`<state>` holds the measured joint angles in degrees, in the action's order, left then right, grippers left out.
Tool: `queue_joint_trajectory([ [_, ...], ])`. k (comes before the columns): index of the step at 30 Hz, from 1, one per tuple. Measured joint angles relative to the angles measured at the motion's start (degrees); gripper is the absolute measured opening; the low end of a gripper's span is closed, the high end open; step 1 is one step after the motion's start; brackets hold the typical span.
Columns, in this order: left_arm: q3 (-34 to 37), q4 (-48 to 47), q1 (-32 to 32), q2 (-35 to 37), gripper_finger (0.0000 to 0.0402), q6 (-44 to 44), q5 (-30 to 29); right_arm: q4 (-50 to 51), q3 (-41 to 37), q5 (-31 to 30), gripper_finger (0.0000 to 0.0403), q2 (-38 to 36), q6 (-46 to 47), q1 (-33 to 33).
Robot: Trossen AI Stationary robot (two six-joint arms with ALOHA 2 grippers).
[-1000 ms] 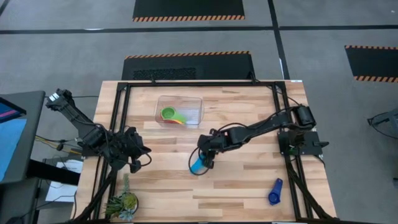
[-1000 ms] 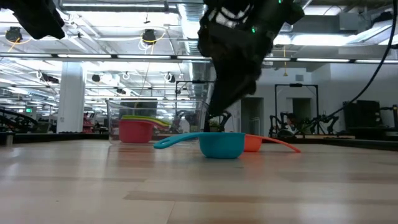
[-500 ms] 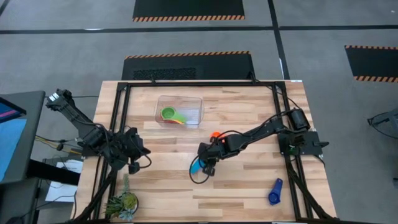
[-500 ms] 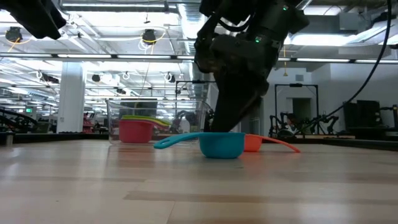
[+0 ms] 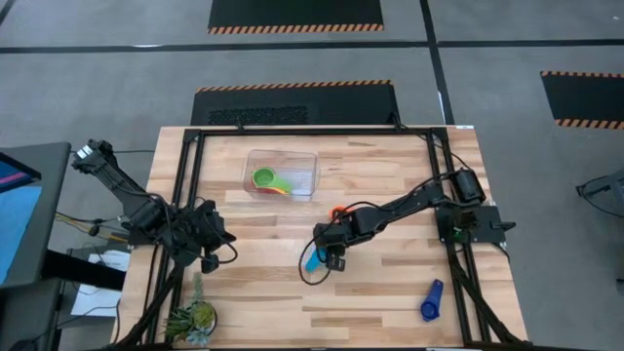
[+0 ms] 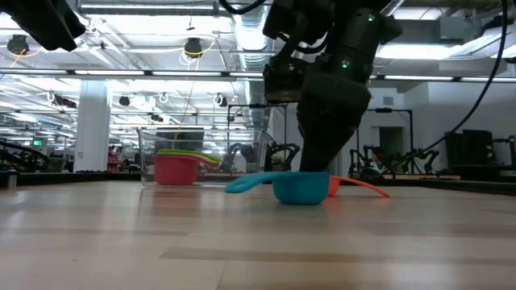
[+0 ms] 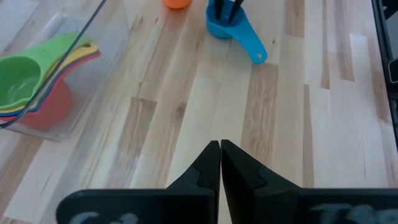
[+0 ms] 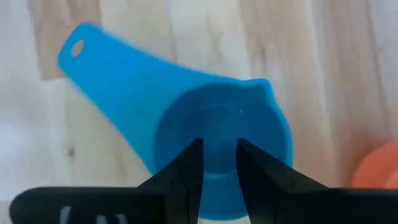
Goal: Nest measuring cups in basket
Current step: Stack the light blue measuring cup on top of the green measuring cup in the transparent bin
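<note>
Two dark fingers of the right gripper (image 8: pixel 217 177) stand narrowly parted, poised inside the bowl of the light blue round plastic measuring cup (image 8: pixel 205 149) at mid-table; nothing gripped yet. Orange plastic cup (image 5: pixel 337 211) lies just beside it. Clear rectangular plastic basket (image 5: pixel 310 166), farther back, holds the green, yellow and red cups nested (image 7: pixel 28 93). Dark blue cup (image 5: pixel 430 300) lies well apart. Left gripper (image 7: pixel 220 163) waits, fingers closed together. Advice: straddle the rim wall, close squarely, lift level.

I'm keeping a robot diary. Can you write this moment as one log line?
right gripper: open over light blue cup | left gripper: shut, waiting | basket: holds nested cups | orange cup: on table
</note>
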<state>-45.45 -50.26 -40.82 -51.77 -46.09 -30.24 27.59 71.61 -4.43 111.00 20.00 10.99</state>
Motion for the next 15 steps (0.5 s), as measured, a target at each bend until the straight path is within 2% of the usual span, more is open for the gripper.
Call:
queue_joint_trajectory([
  [7, 0.0, 0.1, 0.0, 0.0, 0.0, 0.0, 0.0, -2.7, 0.3, 0.2, 0.0118, 0.0, -3.8, -2.4],
  [15, 0.0, 0.3, 0.0, 0.0, 0.0, -0.4, 0.1, -3.0, 4.9, 1.6, 0.0118, 0.0, -6.8, -2.3],
])
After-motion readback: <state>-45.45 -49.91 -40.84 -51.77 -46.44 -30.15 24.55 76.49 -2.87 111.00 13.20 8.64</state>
